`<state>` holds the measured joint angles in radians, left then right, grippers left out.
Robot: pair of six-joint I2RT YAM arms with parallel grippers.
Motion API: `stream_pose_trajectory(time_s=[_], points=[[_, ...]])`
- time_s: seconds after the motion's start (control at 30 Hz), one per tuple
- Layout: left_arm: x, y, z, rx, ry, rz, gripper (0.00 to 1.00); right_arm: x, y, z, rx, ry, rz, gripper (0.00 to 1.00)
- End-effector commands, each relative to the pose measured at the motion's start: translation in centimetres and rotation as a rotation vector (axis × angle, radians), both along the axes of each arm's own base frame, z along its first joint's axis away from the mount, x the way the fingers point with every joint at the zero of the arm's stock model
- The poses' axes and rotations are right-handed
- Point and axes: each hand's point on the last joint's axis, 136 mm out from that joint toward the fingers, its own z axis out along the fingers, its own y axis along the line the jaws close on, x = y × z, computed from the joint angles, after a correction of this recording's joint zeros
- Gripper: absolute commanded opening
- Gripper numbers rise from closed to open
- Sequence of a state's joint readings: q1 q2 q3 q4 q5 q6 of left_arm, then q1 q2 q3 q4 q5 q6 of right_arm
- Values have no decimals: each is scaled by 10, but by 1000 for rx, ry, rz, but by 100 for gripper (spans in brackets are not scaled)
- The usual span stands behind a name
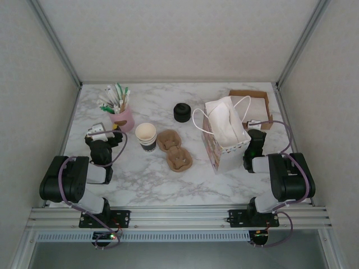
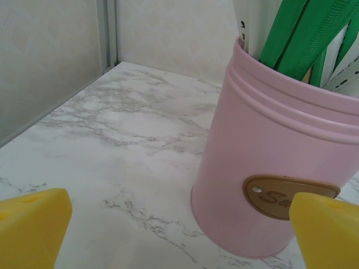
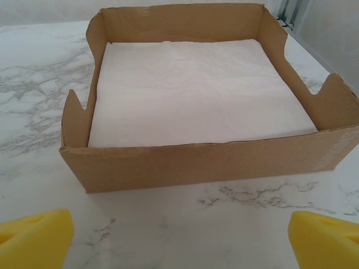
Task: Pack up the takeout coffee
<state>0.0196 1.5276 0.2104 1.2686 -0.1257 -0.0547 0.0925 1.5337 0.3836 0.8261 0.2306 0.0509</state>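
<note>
Paper cup, lidless, dark-walled, stands between pink canister and cardboard carriers; black lids sit behind. We judge it light, crushable: grasp mid-wall gently. Left gripper and right gripper gape, empty.

Top cam sat high at the near edge, looking down over the whole counter. L wrist cam sat low, v. close to the pink canister. R wrist cam sat low, near the cardboard napkin tray. Top view shared both items w/ the wrist cams.
</note>
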Motion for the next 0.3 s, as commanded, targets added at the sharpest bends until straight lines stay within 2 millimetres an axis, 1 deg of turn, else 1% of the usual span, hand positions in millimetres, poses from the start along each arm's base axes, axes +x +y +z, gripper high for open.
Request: stream_pose_trajectory(time_s=[0.0, 0.27], points=[[3, 1, 8, 2, -37, -7, 100, 1, 3, 2, -7, -15, 17, 99], [3, 0, 9, 2, -37, -7, 100, 2, 4, 3, -5, -18, 19, 99]])
